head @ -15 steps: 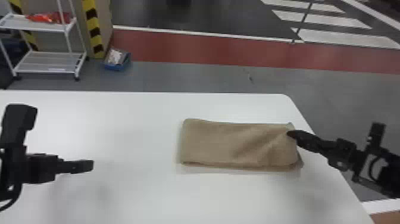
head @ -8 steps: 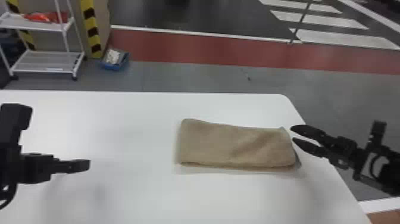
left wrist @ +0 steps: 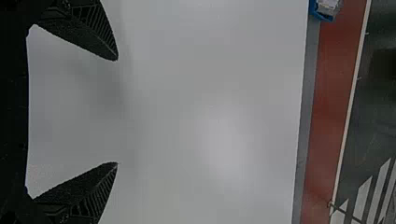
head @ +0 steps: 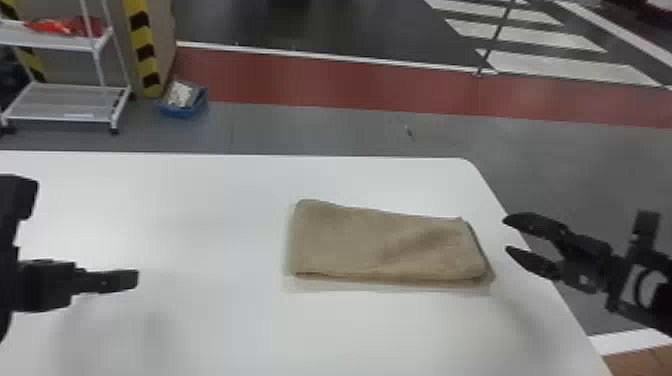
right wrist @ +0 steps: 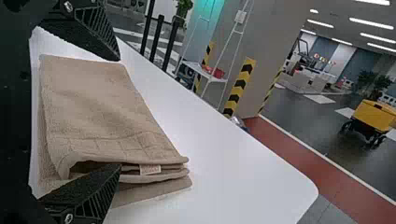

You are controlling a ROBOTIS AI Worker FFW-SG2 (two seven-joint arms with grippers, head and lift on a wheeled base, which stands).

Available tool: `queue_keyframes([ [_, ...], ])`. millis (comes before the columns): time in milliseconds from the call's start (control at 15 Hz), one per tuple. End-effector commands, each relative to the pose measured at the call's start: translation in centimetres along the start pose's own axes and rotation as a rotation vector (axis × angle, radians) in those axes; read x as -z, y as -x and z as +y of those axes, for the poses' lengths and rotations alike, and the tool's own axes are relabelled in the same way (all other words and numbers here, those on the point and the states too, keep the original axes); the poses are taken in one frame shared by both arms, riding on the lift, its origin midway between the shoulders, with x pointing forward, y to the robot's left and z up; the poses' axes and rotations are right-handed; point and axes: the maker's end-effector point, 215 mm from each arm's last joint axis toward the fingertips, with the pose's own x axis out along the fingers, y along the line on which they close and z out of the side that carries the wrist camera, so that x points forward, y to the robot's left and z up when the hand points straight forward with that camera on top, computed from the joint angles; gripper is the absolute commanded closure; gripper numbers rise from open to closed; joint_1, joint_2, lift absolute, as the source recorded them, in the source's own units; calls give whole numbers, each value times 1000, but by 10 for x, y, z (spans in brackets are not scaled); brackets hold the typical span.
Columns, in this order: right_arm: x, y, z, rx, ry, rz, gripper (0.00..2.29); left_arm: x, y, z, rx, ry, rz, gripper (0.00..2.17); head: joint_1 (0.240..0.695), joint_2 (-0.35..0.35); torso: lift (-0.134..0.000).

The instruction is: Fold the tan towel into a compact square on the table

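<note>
Left gripper (left wrist: 116,111): jaws spread, holding nothing, at the left of the table (head: 200,225), well apart from the towel. Towel (head: 390,245): folded to an oblong on the table's right part, long axis running left to right. Right gripper (head: 506,234): nearer arm; jaws apart and empty, just right of the towel's short right end. A square likely requires folding this end leftward, across the long axis.

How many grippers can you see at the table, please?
2. The left gripper is over the white table's left part, jaws apart; the right gripper is just off the tan towel's right end, jaws also apart.
</note>
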Motion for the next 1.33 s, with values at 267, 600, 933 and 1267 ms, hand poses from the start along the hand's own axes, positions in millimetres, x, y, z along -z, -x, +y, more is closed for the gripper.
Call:
queue_keyframes([
  [267,6,12,-15,113,19,44,194,1,1,2,-1,4,0,80,695,-228,-124],
  [600,6,13,-33,244,60,105,194,-1,1,7,-4,7,-8,80,695,-240,-124],
  [933,12,-7,-45,327,104,166,194,2,0,11,-7,12,-5,80,695,-236,-124],
  [1267,1,-16,-41,379,135,186,194,7,3,15,-11,22,-3,80,695,-219,-124],
])
